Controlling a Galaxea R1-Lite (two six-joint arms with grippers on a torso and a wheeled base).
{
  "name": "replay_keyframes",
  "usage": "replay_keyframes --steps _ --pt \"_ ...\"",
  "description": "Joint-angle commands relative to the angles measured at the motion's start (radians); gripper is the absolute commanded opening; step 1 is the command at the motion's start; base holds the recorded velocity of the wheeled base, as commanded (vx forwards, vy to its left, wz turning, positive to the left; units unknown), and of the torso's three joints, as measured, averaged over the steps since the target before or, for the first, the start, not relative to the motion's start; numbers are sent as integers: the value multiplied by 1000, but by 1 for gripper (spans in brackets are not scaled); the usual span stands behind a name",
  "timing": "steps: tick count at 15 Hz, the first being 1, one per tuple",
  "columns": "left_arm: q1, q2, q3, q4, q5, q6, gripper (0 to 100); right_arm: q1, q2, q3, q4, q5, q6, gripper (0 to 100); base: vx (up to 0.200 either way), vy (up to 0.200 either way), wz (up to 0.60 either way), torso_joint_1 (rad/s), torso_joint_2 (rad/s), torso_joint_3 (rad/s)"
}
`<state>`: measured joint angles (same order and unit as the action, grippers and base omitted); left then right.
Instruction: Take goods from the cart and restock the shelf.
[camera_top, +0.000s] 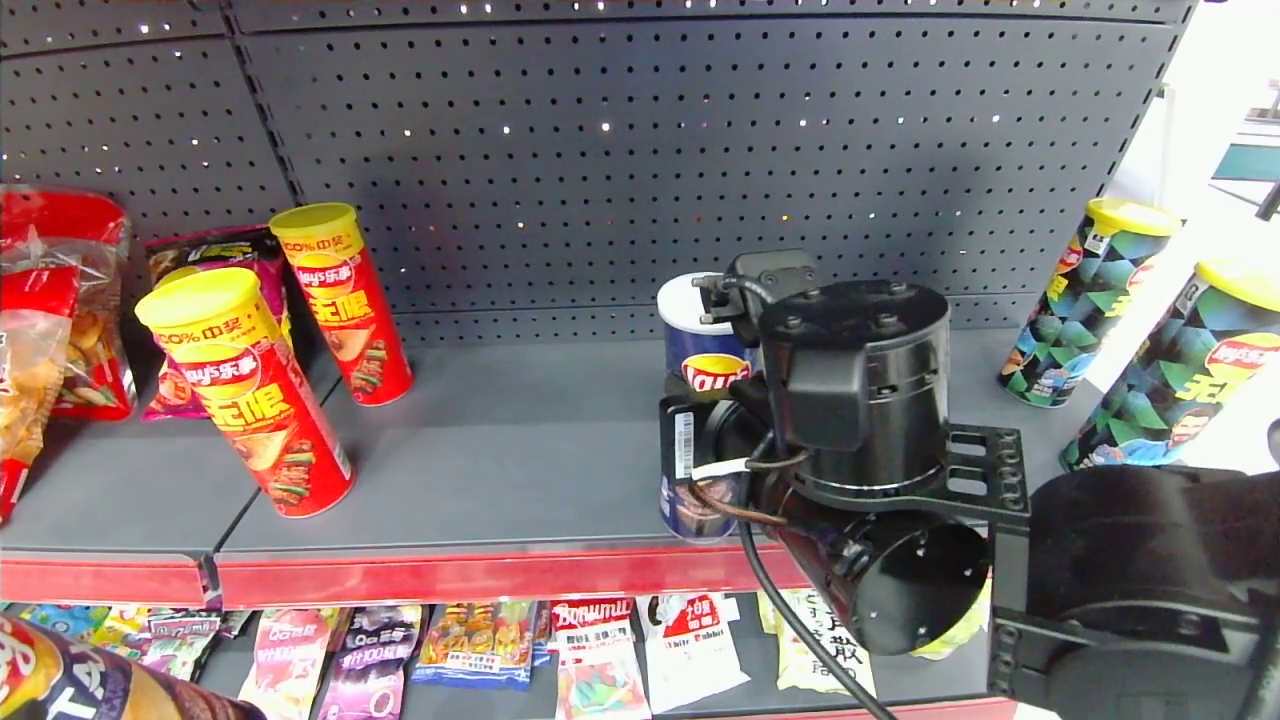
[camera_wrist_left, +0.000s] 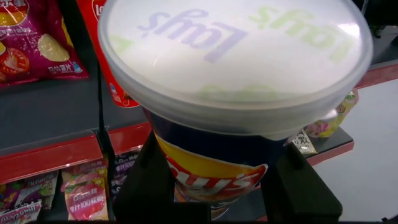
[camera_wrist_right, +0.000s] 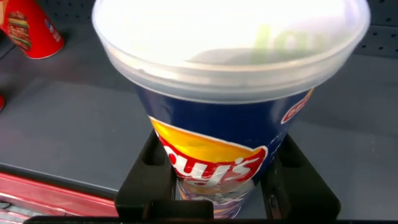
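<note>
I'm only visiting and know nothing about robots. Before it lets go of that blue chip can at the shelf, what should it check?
1. Right gripper hold on the blue can: fingers on both sides, ok.
2. Can upright: ok.
3. Can's base resting on the shelf: cannot tell.
4. Margin from the red front lip: looks small, not ok.
5. Clear of the red cans and patterned cans: ok.
6. Left gripper hold on the second blue can: ok.

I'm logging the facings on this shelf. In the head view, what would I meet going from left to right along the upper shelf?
red snack bag → nearer red can → farther red can → blue can → first dark patterned can → second dark patterned can
</note>
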<state>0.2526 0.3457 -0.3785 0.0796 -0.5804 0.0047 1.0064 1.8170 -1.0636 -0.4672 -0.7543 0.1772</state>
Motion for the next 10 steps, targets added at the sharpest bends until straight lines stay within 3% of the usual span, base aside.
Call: replay_keyframes --steps 1,6,7,10 --pt "1 2 1 0 -1 0 0 0 1 8 4 1 1 0 0 0 0 0 0 0" --pt "-1 15 0 0 1 1 0 6 10 5 4 3 28 0 0 0 0 0 0 0" --pt "-1 15 0 0 1 1 0 6 10 5 4 3 28 100 0 0 0 0 0 0" --pt "-1 16 1 0 1 1 0 8 8 4 4 3 34 100 0 0 0 0 0 0"
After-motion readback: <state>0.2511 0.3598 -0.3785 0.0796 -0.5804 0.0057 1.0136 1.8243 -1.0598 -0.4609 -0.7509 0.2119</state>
